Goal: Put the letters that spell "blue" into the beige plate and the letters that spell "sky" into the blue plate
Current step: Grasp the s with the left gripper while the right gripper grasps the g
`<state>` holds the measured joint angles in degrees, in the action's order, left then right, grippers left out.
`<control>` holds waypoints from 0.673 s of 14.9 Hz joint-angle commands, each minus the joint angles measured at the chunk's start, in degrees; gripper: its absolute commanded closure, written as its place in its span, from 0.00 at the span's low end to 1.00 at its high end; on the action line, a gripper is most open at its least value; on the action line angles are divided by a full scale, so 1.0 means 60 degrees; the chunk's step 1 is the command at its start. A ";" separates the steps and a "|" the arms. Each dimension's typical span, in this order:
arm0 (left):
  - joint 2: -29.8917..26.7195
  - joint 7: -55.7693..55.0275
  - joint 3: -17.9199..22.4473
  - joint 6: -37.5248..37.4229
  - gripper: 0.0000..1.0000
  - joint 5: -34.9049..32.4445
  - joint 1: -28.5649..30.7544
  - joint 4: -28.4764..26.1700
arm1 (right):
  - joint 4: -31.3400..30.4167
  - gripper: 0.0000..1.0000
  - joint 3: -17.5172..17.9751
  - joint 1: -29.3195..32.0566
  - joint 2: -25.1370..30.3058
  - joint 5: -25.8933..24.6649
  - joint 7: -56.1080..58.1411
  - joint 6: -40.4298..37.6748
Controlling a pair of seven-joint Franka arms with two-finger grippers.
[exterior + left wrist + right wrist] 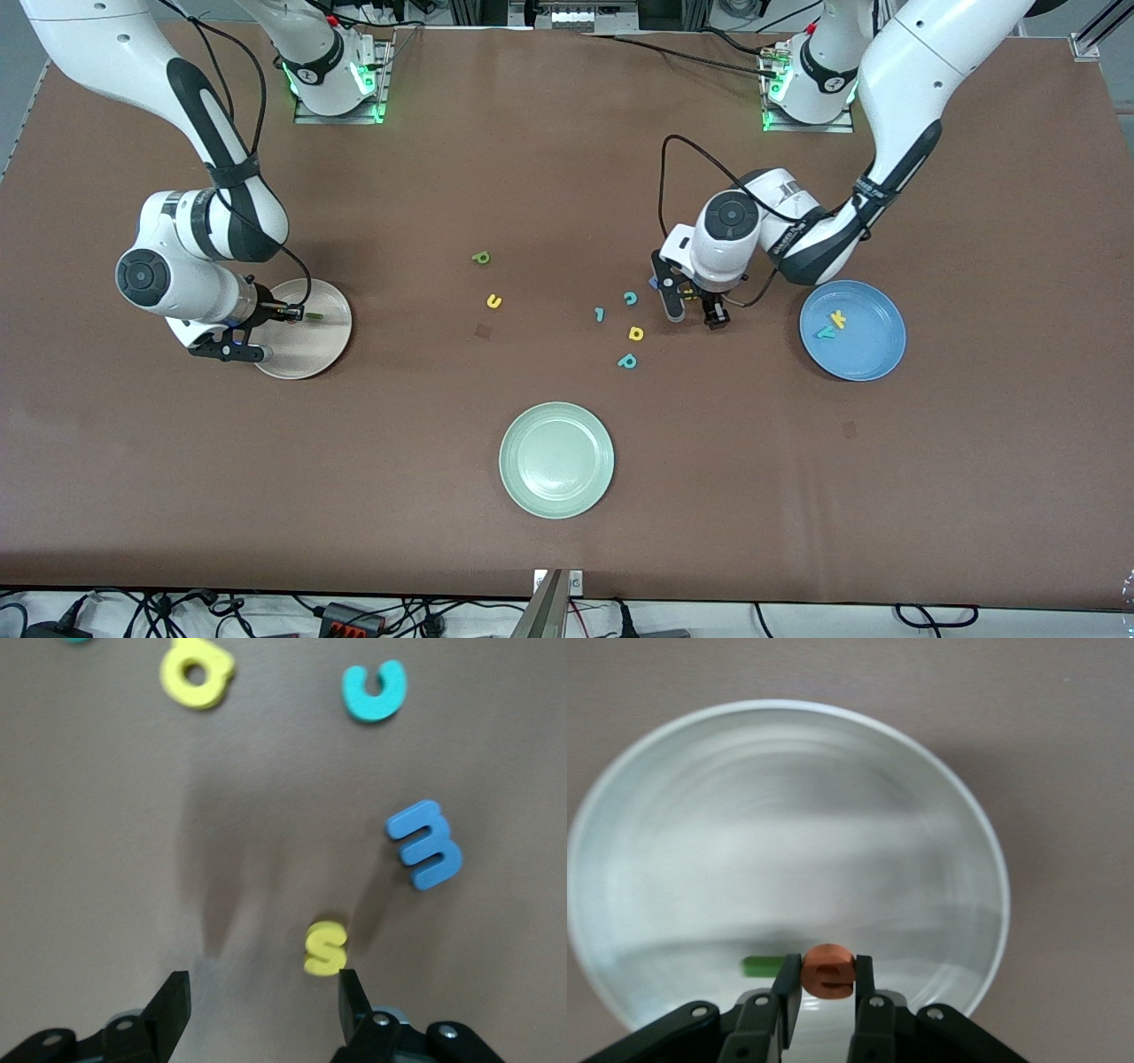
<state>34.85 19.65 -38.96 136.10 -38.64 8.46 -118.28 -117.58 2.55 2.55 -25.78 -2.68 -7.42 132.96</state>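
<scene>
The left gripper (261, 1005), jaws open, straddles the small yellow foam s (325, 948), off-centre against one finger; closing may flick it away. The right gripper (827, 988) pinches the orange foam e (828, 970) over the round beige plate (673, 815).

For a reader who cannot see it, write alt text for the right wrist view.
The right gripper holds a small orange foam letter e over the round beige plate. A thin green foam bar already lies in that plate.
</scene>
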 commanded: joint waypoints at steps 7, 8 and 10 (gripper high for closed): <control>0.0197 0.0211 -0.0025 0.0154 0.35 -0.0313 -0.0311 -0.0018 | 0.0305 0.00 0.0584 -0.0249 0.0237 -0.0067 -0.0431 -0.0276; 0.0212 0.0197 -0.0025 0.0139 0.38 -0.0313 -0.0311 -0.0018 | 0.0276 0.00 0.0949 -0.0322 0.0311 -0.0067 -0.0621 -0.0290; 0.0226 0.0226 -0.0010 0.0081 0.49 -0.0313 -0.0326 -0.0018 | 0.0203 0.00 0.1623 -0.0381 0.0371 -0.0067 -0.0944 -0.0291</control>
<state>35.90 19.98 -38.96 136.52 -39.31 6.27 -118.35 -115.41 8.99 0.94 -25.16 -3.19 -10.73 132.12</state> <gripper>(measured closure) 0.432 0.000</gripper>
